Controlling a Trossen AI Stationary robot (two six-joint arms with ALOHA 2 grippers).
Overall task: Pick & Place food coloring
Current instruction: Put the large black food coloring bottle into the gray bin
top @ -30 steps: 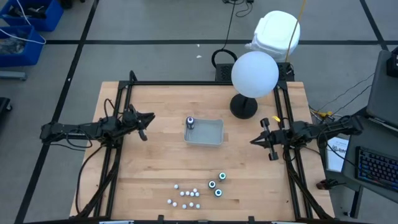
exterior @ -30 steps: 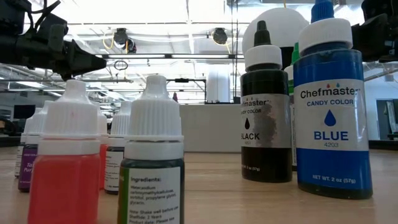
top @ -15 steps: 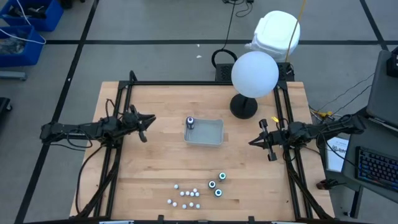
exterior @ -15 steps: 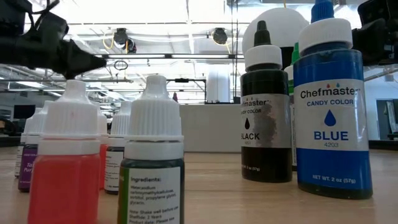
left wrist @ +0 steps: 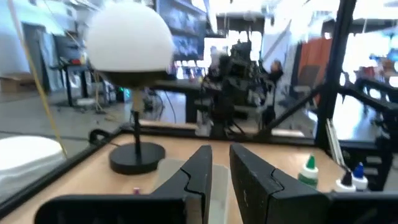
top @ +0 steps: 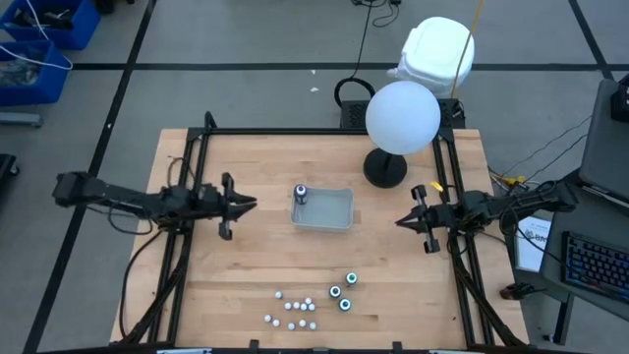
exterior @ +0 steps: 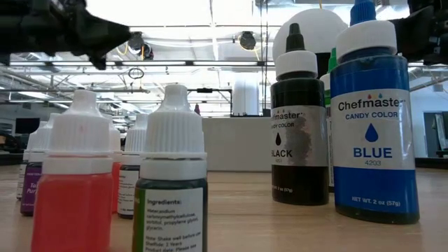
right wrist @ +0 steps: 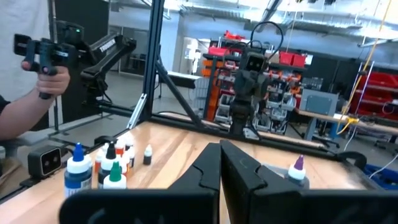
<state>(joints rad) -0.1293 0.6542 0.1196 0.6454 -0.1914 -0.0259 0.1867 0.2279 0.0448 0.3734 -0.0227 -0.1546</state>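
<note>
Mostly white-topped and packed close: found the food coloring [top: 340, 292] at the surface's [top: 236, 265] near edge, one bottle [top: 301, 193] in the grey tray [top: 334, 225]; left pincer [top: 252, 205] narrowly parted, empty, near the tray; right pincer [top: 398, 222] pressed together; judged knocked-over neighbours likely, given so tight a cluster.

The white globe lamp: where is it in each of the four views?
High view: white globe lamp at table's far edge, right of centre.
Low view: top right, behind the black bottle.
Left wrist view: upper left.
Right wrist view: not in it.
Shared landmark: the blue bottle, low and wrist views.
</note>
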